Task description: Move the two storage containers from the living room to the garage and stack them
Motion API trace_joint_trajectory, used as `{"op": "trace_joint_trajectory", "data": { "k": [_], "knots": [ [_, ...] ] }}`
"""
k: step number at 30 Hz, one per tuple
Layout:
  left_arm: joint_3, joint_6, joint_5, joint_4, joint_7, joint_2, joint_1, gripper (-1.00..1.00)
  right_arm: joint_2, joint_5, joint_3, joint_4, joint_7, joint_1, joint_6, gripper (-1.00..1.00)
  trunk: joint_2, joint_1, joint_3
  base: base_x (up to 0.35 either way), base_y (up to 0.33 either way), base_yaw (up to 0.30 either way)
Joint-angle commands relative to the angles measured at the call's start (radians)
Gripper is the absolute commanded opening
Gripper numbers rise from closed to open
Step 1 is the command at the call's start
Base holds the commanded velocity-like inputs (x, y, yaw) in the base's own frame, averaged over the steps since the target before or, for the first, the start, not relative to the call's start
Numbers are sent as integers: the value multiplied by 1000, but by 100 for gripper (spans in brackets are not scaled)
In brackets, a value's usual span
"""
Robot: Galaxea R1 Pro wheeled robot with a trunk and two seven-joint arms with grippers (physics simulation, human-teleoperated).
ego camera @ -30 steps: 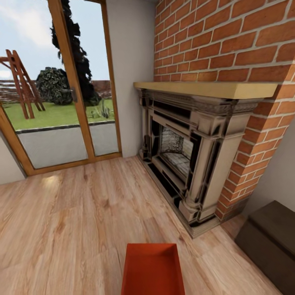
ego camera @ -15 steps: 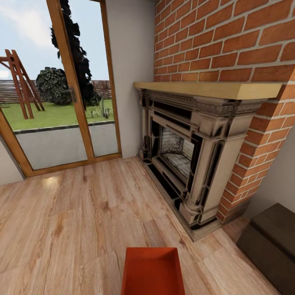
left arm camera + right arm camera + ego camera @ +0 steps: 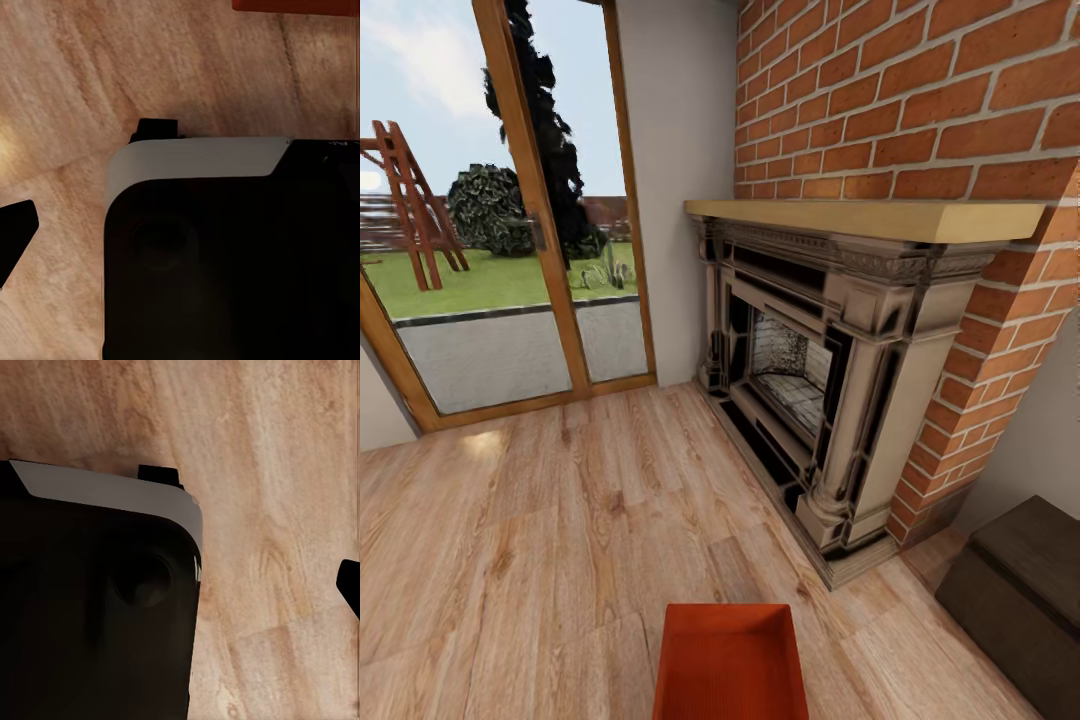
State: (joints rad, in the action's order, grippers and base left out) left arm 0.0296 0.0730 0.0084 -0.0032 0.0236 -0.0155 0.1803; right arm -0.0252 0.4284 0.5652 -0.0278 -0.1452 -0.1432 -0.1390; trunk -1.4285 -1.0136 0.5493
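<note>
The robot's dark, white-edged body hangs over the light wood plank floor; a black tip shows at three o'clock.

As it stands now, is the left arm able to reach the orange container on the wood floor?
Probably yes. The container lies on bare wood floor just ahead of the robot, with nothing around it. The left wrist view shows its red edge close by, past the robot's dark base. The arm must first swing forward.
</note>
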Motion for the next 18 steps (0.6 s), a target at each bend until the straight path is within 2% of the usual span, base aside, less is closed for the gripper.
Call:
{"op": "trace_joint_trajectory", "data": {
  "k": [1, 14, 18],
  "knots": [
    [3, 4, 1, 1, 2, -1, 1, 100, -1, 9, 9, -3, -1, -1, -5, 100, 0, 0, 1, 0, -187, 0],
    [3, 4, 1, 1, 2, 0, 1, 100, -2, 9, 9, -3, -1, -1, -5, 100, 0, 0, 1, 3, -21, 0],
    [3, 4, 1, 1, 2, 0, 1, 100, -2, 9, 9, -3, -1, -1, -5, 100, 0, 0, 1, 193, 0, 0]
  ]
}}
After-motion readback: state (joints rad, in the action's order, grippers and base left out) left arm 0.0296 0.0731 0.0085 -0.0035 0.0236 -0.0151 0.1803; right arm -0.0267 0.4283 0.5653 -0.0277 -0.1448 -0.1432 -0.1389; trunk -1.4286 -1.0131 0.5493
